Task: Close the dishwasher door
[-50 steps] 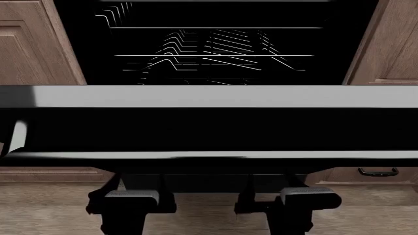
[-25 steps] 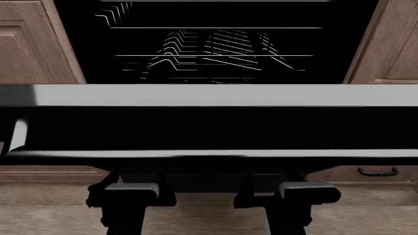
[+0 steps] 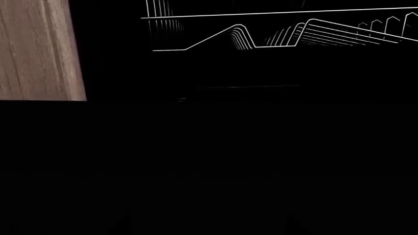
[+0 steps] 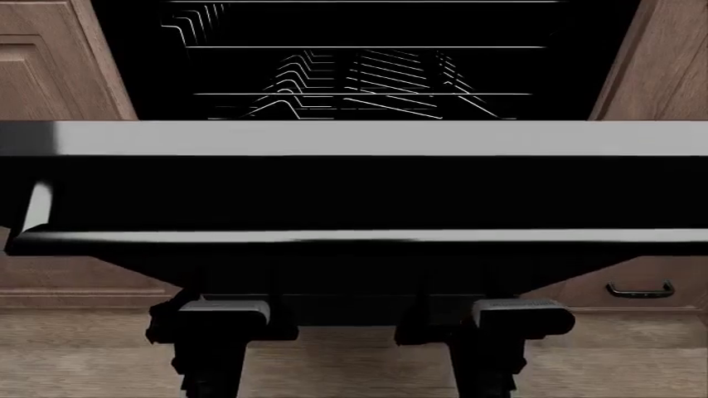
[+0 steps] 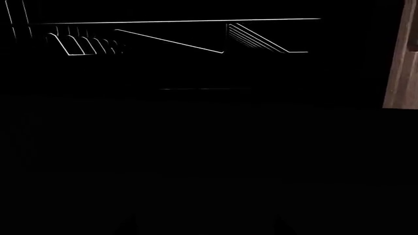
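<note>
The dishwasher door [image 4: 354, 195] is a glossy black panel hanging partly open, with a grey top edge [image 4: 366, 138] and a long silver bar handle [image 4: 354, 236]. Both black arms reach under it: the left arm [image 4: 221, 327] and the right arm [image 4: 511, 325]. The door hides their fingertips in the head view. Both wrist views are almost black. My left gripper [image 3: 205, 228] and right gripper [image 5: 205, 223] show only as faint finger outlines standing wide apart, close against the door's dark underside. White wire racks [image 4: 354, 79] show inside the tub.
Brown wooden cabinets flank the opening at the left [image 4: 45, 66] and the right [image 4: 664, 58]. A wooden drawer with a small dark handle [image 4: 639, 290] sits low on the right. Wooden floor [image 4: 354, 365] lies below the arms.
The door has swung upward: its grey top edge and silver handle sit higher in the head view and cover more of the racks. Both arms rose slightly with it.
</note>
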Available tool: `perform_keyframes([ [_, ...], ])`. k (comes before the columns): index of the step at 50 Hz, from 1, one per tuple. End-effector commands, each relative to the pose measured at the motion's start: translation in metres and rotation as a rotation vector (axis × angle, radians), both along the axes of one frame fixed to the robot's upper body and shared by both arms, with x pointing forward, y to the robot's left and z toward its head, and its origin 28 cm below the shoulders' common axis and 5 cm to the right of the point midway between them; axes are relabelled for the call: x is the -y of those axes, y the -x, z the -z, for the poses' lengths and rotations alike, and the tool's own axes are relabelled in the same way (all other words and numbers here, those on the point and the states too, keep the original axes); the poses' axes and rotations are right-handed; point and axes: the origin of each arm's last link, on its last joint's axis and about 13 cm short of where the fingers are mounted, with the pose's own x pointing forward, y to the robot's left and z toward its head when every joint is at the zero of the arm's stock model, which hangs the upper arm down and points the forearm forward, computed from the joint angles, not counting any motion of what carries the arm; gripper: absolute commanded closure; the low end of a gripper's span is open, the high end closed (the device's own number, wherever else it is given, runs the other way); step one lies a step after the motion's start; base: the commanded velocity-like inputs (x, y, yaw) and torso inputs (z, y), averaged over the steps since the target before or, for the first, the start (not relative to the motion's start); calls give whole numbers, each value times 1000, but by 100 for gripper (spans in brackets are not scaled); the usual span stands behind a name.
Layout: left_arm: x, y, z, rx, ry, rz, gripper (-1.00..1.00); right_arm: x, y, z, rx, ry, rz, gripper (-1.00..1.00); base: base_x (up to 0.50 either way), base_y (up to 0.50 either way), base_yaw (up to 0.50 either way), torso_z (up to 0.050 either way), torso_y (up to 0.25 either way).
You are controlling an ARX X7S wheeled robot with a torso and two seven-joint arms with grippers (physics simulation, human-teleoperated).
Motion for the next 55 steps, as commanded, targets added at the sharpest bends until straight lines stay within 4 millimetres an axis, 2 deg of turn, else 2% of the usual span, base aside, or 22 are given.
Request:
perform_keyframes([
  [1, -1, -5, -2, 1, -4, -5, -100, 1, -8, -7, 20, 1, 1, -100, 0, 0, 0, 0, 0],
  [55, 1, -23, -6, -9, -29, -13, -100, 2, -30, -14, 21, 28, 23, -100, 0, 0, 0, 0, 0],
])
